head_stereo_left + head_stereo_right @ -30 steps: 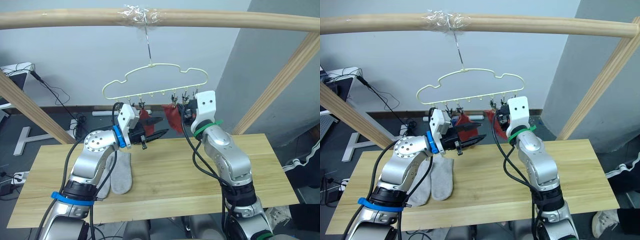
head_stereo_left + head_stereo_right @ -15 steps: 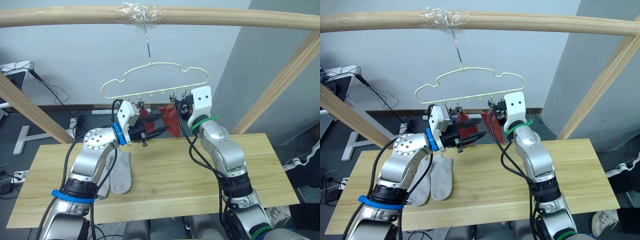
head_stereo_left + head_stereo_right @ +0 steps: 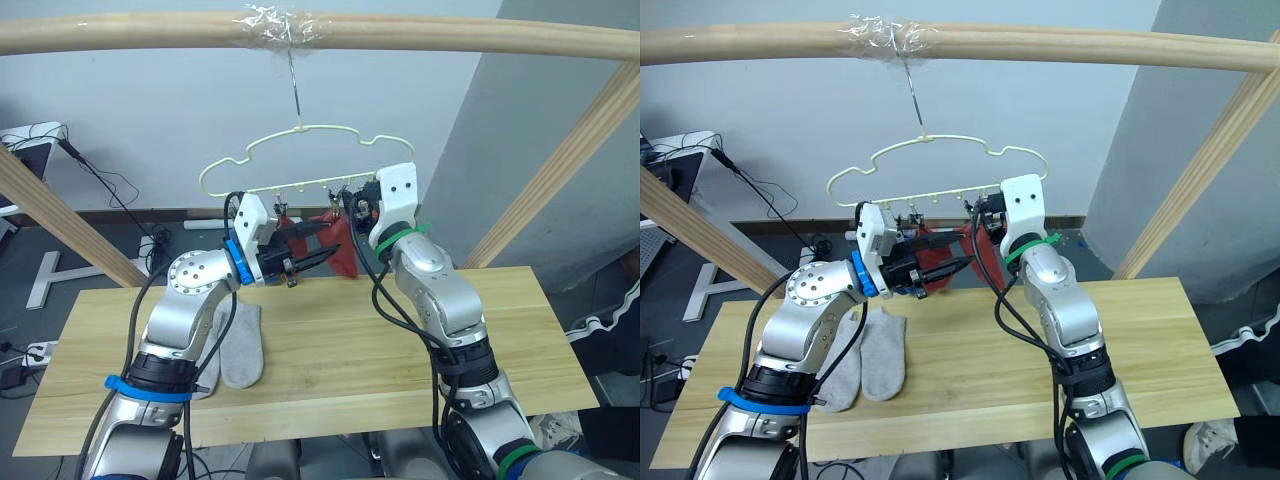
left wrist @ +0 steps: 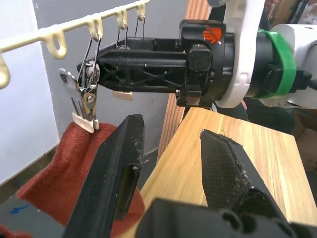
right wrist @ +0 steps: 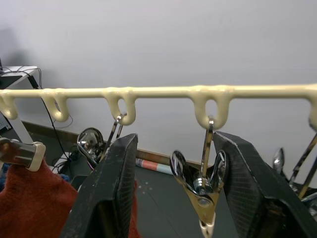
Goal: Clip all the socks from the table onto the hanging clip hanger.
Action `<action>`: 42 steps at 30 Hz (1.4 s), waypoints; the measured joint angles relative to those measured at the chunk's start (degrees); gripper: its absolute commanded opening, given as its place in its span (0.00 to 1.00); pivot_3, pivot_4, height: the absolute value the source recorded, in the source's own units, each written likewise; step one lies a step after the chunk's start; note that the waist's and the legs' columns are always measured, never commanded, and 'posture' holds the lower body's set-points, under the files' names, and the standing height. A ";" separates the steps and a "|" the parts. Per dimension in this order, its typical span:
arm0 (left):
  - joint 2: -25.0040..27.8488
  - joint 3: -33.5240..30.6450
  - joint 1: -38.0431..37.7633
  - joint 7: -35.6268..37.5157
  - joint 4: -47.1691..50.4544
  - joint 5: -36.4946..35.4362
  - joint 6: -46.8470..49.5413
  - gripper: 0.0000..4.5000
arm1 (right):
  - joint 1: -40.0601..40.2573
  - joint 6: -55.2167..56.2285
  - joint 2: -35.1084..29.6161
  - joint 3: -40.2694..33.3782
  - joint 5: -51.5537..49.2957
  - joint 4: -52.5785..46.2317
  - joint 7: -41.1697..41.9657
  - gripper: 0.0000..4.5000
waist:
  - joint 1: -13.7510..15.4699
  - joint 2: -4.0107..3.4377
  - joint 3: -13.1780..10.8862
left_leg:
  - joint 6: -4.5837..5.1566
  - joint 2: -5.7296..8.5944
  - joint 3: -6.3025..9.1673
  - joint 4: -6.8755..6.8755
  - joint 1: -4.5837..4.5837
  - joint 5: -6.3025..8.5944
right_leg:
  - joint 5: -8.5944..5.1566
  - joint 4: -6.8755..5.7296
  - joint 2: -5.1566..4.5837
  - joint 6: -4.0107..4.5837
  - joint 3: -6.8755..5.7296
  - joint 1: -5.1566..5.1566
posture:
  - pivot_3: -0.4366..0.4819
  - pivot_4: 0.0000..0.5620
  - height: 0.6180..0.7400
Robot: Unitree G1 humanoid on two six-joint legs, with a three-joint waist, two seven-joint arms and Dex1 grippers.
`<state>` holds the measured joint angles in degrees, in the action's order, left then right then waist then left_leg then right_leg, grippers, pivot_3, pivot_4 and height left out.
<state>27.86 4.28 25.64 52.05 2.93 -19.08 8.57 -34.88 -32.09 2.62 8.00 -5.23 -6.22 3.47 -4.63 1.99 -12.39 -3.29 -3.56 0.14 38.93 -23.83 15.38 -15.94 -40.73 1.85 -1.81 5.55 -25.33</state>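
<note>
Right wrist: clip (image 5: 202,191) between fingers (image 5: 116,183) (untouched)

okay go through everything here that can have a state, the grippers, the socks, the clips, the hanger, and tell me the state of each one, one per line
Left gripper: open, empty, beside a clipped red sock.
Right gripper: open, fingers either side of an empty clip.
Clip hanger: hanging by its hook from the wooden pole.
Red socks: hanging from clips on the hanger.
Grey socks: lying flat on the table, unclipped.
Empty clip: shut, holding nothing.
</note>
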 measured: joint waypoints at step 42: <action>8.12 1.07 -11.89 -11.39 -13.11 16.15 5.76 1.00 | -0.75 0.36 2.07 -2.20 -0.49 1.50 0.13 0.00 | -0.01 0.00 0.00 | 0.00 -0.01 0.05 0.03 0.04 -0.01 | 0.00 -0.15 0.00 0.01 -0.05 -0.04 | 0.46 0.33 0.71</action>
<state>35.98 5.35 13.75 40.67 -10.18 -2.93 14.33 -35.63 -31.73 4.69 5.80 -5.72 -4.72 3.61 -4.64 1.98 -12.39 -3.29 -3.57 0.19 38.96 -23.79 15.37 -15.94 -40.87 1.85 -1.80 5.50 -25.37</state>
